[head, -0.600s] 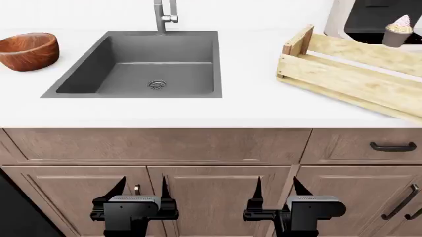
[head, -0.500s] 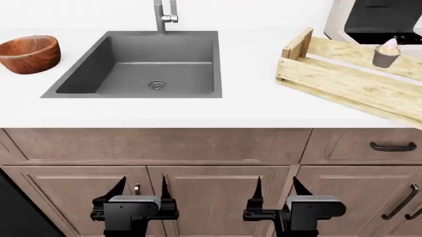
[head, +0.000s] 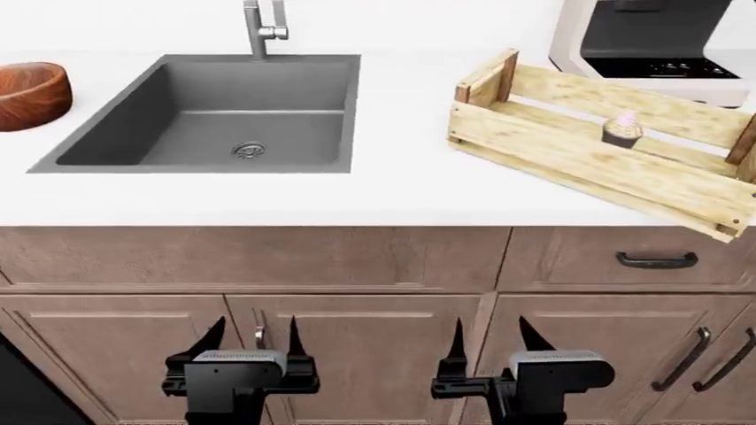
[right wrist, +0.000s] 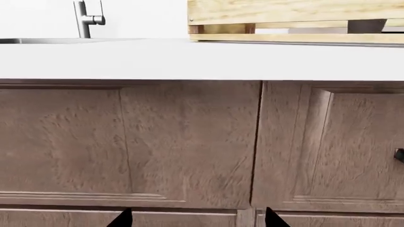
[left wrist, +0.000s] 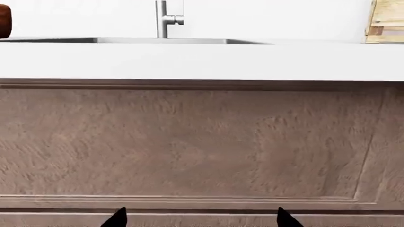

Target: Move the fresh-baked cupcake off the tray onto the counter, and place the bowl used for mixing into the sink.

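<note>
In the head view the reddish-brown wooden bowl (head: pixel 34 93) stands on the white counter (head: pixel 402 190), left of the dark grey sink (head: pixel 212 115). The small cupcake (head: pixel 621 130) with pink frosting sits inside the pale slatted tray (head: pixel 555 146) at the right. My left gripper (head: pixel 250 341) and right gripper (head: pixel 490 341) hang low in front of the cabinet doors, both open and holding nothing, well below counter height. From the left wrist, the gripper (left wrist: pixel 200 220) faces a cabinet panel, with a sliver of the bowl (left wrist: pixel 4 21) at the edge. The right gripper (right wrist: pixel 198 220) faces the cabinet below the tray (right wrist: pixel 296 19).
A tall steel faucet (head: pixel 262 27) rises behind the sink. A white-and-black appliance (head: pixel 650 40) stands behind the tray. Brown cabinets with dark handles (head: pixel 657 260) run under the counter edge. The tray's near right corner sticks out past the counter's front edge.
The cupcake has come down from above the tray's far side to rest inside the tray. The head view has shifted, so the whole scene sits further left. Both grippers stay where they were.
</note>
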